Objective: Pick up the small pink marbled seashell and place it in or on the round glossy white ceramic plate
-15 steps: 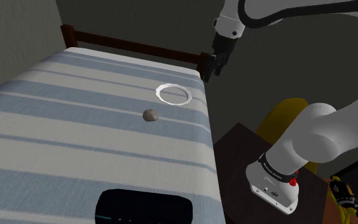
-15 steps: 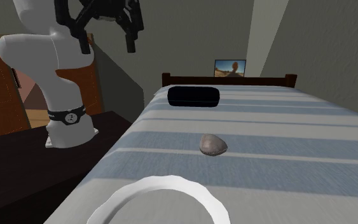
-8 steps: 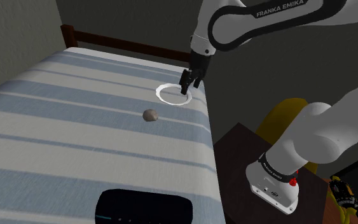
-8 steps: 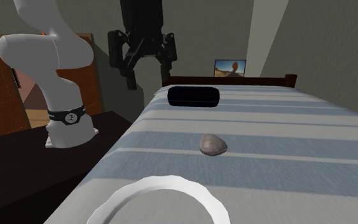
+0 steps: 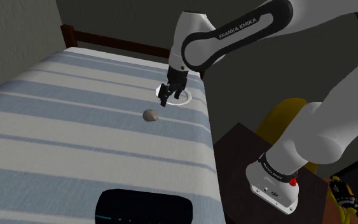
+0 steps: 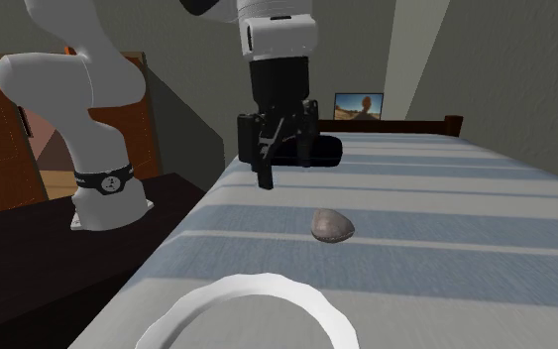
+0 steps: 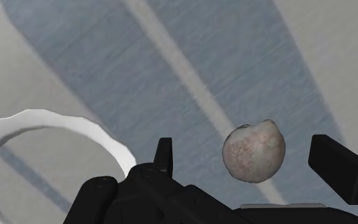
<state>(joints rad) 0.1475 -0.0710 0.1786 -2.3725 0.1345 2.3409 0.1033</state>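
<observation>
My black two-finger gripper (image 5: 167,98) hangs released, aimed at the small grey-pink mottled seashell (image 5: 150,115) near the stand-side edge of the blue-striped bed (image 5: 69,130), close to the round white plate (image 6: 267,288). If I come down off-centre, one finger could nudge it rolling.

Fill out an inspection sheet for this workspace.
Surface: bed with a blue-and-white striped cover.
Job's things: mottled pinkish-grey seashell lies on the cover, apart from the white plate; plate empty.
Clutter: black case on the cover.
Grippers: gripper open above the cover; the wrist view shows the seashell between its fingers, untouched.
Cables: nothing seen.
Surroundings: dark stand, wooden bed frame, framed picture.
</observation>
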